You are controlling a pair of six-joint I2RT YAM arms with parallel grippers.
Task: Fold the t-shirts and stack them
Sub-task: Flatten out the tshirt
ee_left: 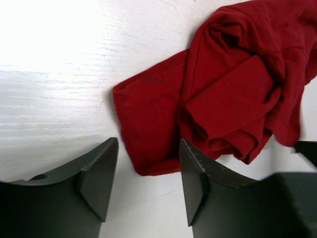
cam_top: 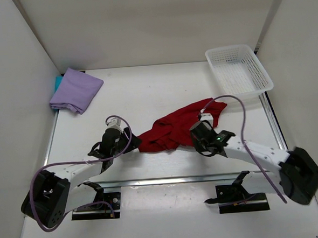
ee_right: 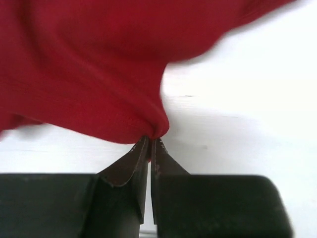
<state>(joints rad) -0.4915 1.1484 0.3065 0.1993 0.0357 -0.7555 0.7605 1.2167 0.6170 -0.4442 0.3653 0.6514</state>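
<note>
Closest, my right gripper (ee_right: 151,141) pinched tight on the red t-shirt (cam_top: 173,130), crumpled in the middle of the table (cam_top: 146,93), my left gripper (ee_left: 148,145) spread open over its other end, lavender t-shirt (cam_top: 76,90) folded on the teal t-shirt (cam_top: 57,82) at the far left corner, white basket (cam_top: 240,71) far right corner

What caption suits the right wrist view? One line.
Right gripper shut on an edge of the red t-shirt.

No readable text, labels, brands or numbers anywhere.
</note>
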